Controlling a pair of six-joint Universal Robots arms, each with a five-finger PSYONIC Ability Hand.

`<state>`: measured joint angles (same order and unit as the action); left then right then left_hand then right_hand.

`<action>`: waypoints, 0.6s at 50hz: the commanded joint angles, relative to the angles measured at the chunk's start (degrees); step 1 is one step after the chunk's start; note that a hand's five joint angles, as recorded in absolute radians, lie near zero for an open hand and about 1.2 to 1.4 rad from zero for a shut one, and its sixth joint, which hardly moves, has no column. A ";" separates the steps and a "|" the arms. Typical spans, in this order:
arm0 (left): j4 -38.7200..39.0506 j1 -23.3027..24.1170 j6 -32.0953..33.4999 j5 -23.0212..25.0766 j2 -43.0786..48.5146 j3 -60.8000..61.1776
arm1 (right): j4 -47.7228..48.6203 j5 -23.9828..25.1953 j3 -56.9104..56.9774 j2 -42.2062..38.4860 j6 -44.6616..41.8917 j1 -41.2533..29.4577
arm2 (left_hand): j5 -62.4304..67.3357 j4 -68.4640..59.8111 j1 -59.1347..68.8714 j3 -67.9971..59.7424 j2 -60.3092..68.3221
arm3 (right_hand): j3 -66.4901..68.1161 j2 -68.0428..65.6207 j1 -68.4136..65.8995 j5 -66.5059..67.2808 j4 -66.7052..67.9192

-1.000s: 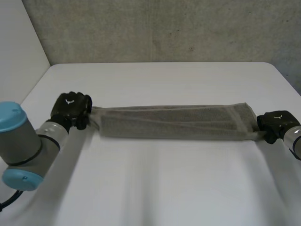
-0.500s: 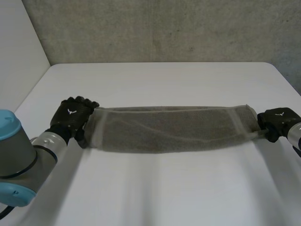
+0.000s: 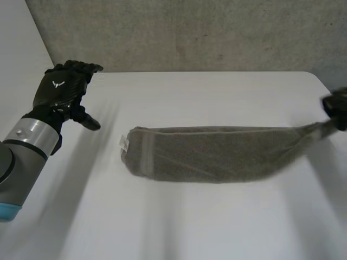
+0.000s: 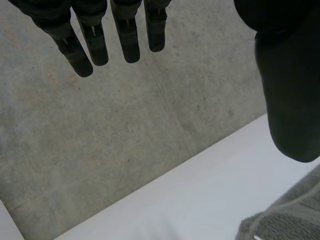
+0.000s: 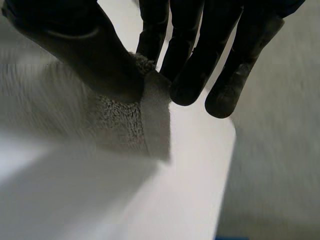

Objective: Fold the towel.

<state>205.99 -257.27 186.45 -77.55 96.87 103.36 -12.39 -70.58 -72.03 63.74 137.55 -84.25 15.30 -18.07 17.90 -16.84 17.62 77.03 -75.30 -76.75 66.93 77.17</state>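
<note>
Head view: pinches towel by one end with right hand, thumb against fingers, the rest lying long on table, well apart from left hand, raised with straight, empty fingers.

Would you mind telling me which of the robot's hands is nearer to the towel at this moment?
Right. The right hand pinches one end of the towel between thumb and fingers; the left hand is open, held clear of the towel's other end.
</note>
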 commanded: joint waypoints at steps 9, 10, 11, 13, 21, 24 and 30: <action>-0.59 2.56 0.06 -0.41 2.80 -3.52 | 5.00 -1.06 12.62 -10.13 3.42 -41.61 | -11.55 4.32 -4.16 3.09 -3.88 | 2.97 -4.70 -3.25 3.07 2.83; -0.59 2.65 0.06 -0.41 2.98 -3.52 | 6.31 -1.40 13.14 -12.21 3.42 -44.57 | -11.55 4.32 -4.16 3.09 -3.88 | 2.97 -4.70 -3.25 3.07 2.83; -0.59 2.74 0.06 -0.41 3.24 -3.60 | 7.37 -1.84 13.49 -14.15 3.42 -46.95 | -11.55 4.32 -4.16 3.09 -3.88 | 2.97 -4.70 -3.25 3.07 2.83; -0.59 3.09 0.06 -0.41 3.50 -3.52 | 8.16 -2.19 13.84 -16.17 3.42 -48.89 | -11.55 4.32 -4.16 3.09 -3.88 | 2.97 -4.70 -3.25 3.07 2.83; -0.51 5.11 0.32 -0.50 5.79 -3.43 | 9.66 -3.16 15.08 -21.11 4.73 -51.73 | -11.55 4.32 -4.16 3.09 -3.88 | -59.83 58.11 59.55 -59.73 -59.97; -0.33 5.64 0.41 -0.94 6.75 -3.43 | 9.66 -4.21 13.85 -19.98 7.54 -51.63 | -11.55 4.32 -4.16 3.09 -3.88 | -67.03 65.30 66.75 -66.93 -67.17; -0.15 8.01 0.41 -1.11 8.69 -3.60 | 9.31 -6.33 6.41 -10.94 14.83 -43.22 | -11.55 4.32 -4.16 3.09 -3.88 | -67.03 65.30 66.75 -66.93 -67.17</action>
<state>205.66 -251.40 186.82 -78.42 103.73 99.90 -2.66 -75.14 -58.64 44.67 145.62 -135.33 15.34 -18.06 17.90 -16.85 17.63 14.46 -14.55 -13.98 3.39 14.97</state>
